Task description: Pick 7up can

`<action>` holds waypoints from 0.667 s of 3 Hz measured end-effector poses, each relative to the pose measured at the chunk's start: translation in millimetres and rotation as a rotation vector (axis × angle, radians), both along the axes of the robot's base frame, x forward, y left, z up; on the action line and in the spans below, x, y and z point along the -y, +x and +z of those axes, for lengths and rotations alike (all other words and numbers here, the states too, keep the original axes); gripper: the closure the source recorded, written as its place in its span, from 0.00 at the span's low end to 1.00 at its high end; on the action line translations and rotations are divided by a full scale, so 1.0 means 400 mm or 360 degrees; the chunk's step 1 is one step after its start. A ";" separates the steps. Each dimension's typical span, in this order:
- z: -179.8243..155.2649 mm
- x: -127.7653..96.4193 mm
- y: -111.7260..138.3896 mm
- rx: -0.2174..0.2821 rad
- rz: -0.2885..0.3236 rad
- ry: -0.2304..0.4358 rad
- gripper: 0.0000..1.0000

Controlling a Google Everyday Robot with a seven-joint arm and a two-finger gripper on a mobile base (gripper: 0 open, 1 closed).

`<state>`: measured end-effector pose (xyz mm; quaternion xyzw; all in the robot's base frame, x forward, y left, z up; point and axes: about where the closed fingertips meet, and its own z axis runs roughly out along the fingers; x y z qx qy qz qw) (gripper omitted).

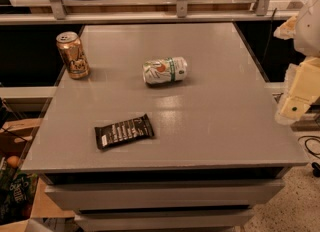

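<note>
The 7up can (165, 70) is white with a green band and an orange-red mark. It lies on its side near the middle of the grey table (215, 121), its silver ends facing left and right. My gripper (299, 93) shows as cream-white parts at the right edge of the view, beyond the table's right side and well to the right of the can. It is not touching anything on the table.
A gold-orange can (72, 55) stands upright at the table's back left corner. A black snack bar wrapper (124, 131) lies flat near the front left. Drawers sit under the tabletop. A shelf rail runs along the back, and boxes stand on the floor at left.
</note>
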<state>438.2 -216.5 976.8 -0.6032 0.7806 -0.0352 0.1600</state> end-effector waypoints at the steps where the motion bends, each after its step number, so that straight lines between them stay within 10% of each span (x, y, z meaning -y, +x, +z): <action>1: 0.004 -0.005 0.007 0.0003 0.0001 0.0005 0.00; 2: -0.004 -0.038 0.050 -0.0020 0.0096 -0.0015 0.00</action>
